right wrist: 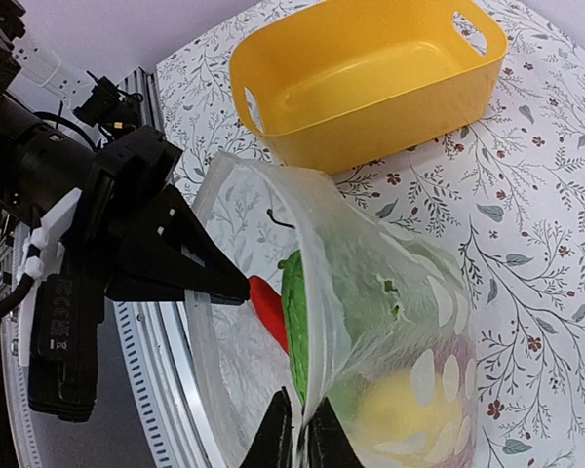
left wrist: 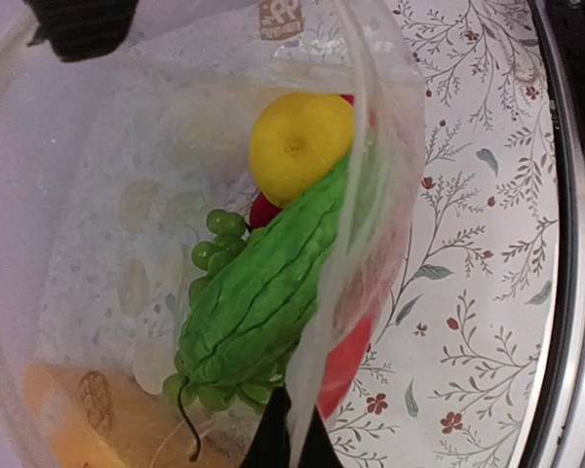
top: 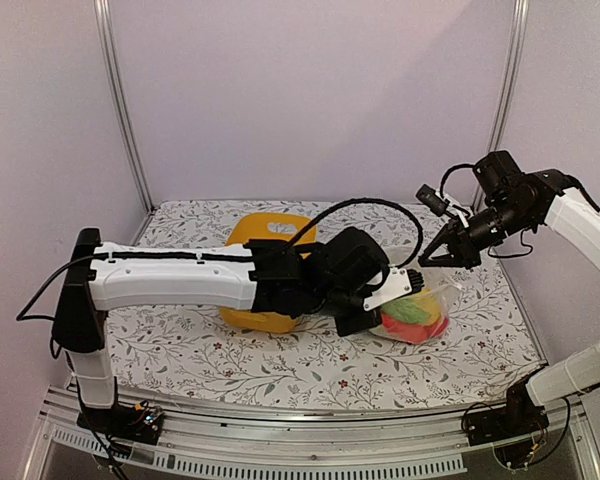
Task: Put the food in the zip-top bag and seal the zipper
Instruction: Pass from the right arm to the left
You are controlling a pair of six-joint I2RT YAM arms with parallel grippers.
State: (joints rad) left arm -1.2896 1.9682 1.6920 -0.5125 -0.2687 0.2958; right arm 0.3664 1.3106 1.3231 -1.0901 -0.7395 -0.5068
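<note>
Pinching the zip-top bag [top: 442,297], left gripper [left wrist: 292,444] holds its edge, right gripper [right wrist: 297,439] slightly open near its mouth, food [left wrist: 263,302] inside; sealing should need lips aligned.

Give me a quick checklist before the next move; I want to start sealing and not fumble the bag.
1. All food inside the zip-top bag: ok; the yellow basket shows nothing inside.
2. Right gripper shut on the bag's rim: not ok; it is slightly open.
3. Left gripper shut on the bag's edge: ok.
4. Zipper pressed shut: not ok; the mouth gapes between the two grippers.
5. Green gourd clear of the zipper line: cannot tell; it lies close to the edge.
</note>
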